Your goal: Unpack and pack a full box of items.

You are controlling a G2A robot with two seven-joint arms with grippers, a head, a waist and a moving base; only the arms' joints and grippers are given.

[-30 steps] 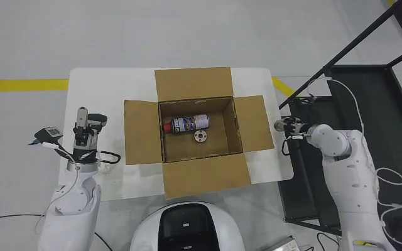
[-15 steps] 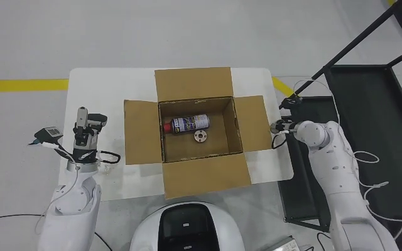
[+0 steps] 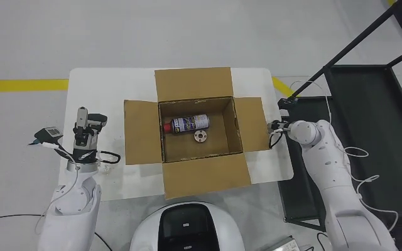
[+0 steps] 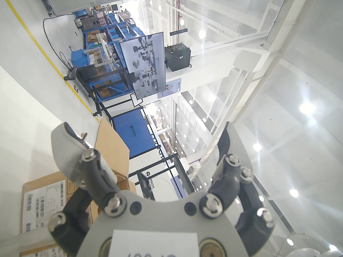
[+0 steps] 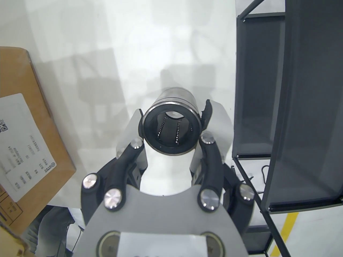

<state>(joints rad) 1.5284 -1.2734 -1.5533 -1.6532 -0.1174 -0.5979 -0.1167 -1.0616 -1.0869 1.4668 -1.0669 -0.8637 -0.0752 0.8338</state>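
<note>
Count on inspection: one counter [image 3: 107, 88], one box [image 3: 198, 81]. Inside the box: one can [image 3: 190, 122], one small metal ring [image 3: 200, 136]. Right of the box: one bearing [image 5: 171, 127]. Far right: one rack [image 3: 370, 113].

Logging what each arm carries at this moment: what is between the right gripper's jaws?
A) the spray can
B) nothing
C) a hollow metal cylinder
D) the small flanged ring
C: in the right wrist view the right gripper has its jaws closed on a hollow metal cylinder, while the spray can and the flanged ring lie inside the box.
</note>
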